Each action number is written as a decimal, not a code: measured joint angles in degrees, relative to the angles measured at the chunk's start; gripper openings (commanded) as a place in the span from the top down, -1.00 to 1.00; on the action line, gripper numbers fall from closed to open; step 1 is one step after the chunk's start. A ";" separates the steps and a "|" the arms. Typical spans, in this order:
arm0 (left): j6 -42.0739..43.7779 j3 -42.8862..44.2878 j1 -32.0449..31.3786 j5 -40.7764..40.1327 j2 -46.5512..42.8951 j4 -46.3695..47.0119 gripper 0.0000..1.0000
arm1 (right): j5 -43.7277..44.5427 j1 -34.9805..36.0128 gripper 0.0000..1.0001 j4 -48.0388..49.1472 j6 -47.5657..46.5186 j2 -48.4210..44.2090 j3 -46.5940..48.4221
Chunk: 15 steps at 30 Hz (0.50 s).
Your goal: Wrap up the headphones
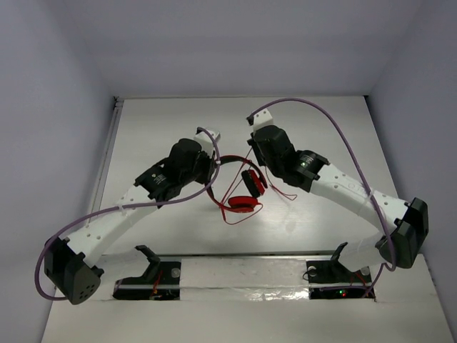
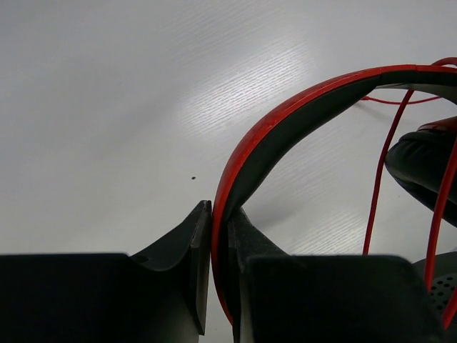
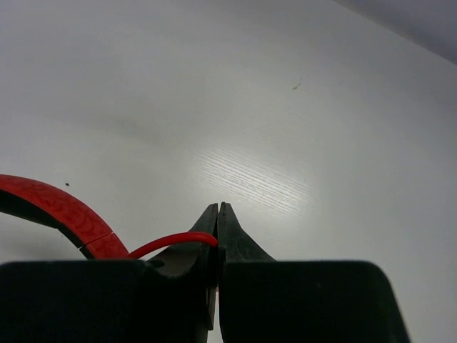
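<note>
The red headphones hang over the table's middle, ear cups low, the black-and-red headband arching up between the arms. My left gripper is shut on the headband, which rises from the jaws and curves right. My right gripper is shut on the thin red cable, which enters the jaws from the left. The headband also shows in the right wrist view. Cable loops trail under the ear cups; more cable hangs beside a black ear pad.
Thick purple robot cables arc over both arms. Two black arm bases stand at the near edge. Walls close the white table at the back and sides.
</note>
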 measured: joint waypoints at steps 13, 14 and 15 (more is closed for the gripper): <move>0.61 0.04 11.58 16.11 -4.26 2.80 1.00 | -7.04 -5.31 0.99 9.16 5.64 -3.39 -8.52; 0.61 0.04 12.07 17.64 -4.66 3.19 1.00 | -8.17 -5.44 0.87 10.12 6.14 -3.61 -9.07; 0.59 0.04 12.39 19.15 -5.01 3.50 1.00 | -9.33 -5.51 0.83 11.21 6.56 -3.72 -9.51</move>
